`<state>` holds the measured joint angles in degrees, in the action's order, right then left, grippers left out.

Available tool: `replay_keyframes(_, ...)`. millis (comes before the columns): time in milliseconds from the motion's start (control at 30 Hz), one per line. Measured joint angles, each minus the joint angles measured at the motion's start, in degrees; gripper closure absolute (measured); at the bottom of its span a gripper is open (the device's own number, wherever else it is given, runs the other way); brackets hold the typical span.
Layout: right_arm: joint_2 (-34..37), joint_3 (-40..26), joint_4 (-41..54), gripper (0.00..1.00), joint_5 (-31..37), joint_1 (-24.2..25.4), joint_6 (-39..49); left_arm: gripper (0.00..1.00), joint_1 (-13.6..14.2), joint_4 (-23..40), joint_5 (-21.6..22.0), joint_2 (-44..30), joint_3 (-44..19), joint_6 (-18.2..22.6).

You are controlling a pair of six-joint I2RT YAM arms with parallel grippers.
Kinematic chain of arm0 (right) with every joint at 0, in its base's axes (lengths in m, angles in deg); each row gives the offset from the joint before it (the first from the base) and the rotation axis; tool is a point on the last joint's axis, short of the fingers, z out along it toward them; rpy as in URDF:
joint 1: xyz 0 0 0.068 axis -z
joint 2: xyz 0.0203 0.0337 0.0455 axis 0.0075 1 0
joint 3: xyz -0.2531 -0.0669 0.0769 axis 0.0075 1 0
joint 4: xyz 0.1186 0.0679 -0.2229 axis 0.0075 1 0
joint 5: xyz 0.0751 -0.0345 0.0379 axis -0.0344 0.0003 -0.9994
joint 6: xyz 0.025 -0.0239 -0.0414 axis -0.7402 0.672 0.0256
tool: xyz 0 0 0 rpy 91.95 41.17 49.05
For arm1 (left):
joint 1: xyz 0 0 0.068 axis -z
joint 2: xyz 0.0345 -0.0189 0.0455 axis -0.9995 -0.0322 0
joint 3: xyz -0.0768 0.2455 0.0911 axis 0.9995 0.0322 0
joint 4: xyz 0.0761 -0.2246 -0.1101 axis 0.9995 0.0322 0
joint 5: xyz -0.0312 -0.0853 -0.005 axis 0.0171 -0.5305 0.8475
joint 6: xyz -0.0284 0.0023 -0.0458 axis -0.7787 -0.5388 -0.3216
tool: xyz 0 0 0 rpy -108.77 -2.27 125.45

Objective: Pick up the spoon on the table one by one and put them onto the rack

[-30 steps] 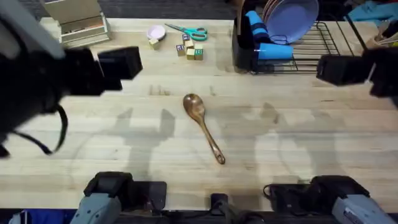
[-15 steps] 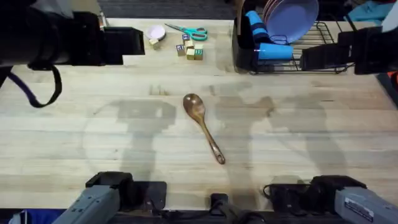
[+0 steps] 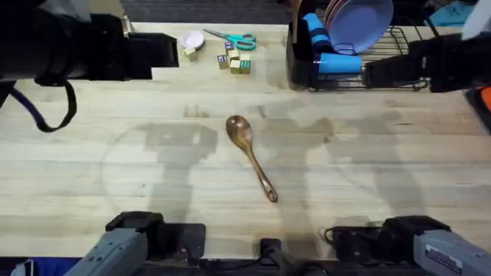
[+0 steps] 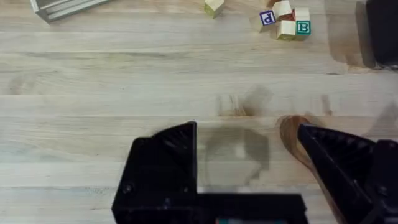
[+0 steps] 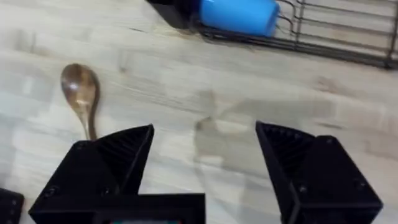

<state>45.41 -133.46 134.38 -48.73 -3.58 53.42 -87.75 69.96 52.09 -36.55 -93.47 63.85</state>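
Overhead, the spoon (image 3: pixel 251 156) lay flat mid-table, bowl toward the far side, handle slanting back toward the bases, untouched. You would have done best to come down across the slim handle near its middle, fingers square to it, since the glossy wood looked likely to slip. Both the left gripper (image 4: pixel 249 171) and the right gripper (image 5: pixel 205 168) hung wide open and empty, well above the table (image 3: pixel 399 176). The rack (image 3: pixel 383 65) stood at the far right, already carrying plates (image 3: pixel 357 23) and a blue cup (image 3: pixel 337 63); scissors (image 3: pixel 234 38) and blocks (image 3: pixel 234 61) sat close together.
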Motion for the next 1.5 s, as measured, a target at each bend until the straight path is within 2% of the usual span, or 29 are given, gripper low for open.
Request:
replay_keyframes(33,0.56,-0.09,-1.4,0.005,0.0,-3.96,0.0,0.007,0.0,-0.08,0.0,0.0,0.0,0.0)
replay_keyframes(300,4.73,-0.09,-8.38,0.006,-0.14,-16.28,0.0,0.007,0.0,-0.17,0.0,0.0,0.0,0.05)
replay_keyframes(567,7.3,-0.09,-10.78,0.005,-0.2,-26.35,0.0,0.007,0.0,-0.17,0.0,0.0,0.0,0.15)
replay_keyframes(833,7.42,-0.09,-10.81,0.006,-0.22,-34.06,-0.81,0.007,0.0,-0.17,0.0,0.0,0.0,0.15)
replay_keyframes(1033,7.42,-0.09,-10.55,0.006,-0.39,-37.13,-4.5,0.007,0.0,-0.17,0.0,0.0,0.0,0.15)
replay_keyframes(1500,8.78,-0.31,-6.18,0.006,-0.38,-37.46,-21.01,0.007,0.0,0.04,0.0,0.0,0.0,0.15)
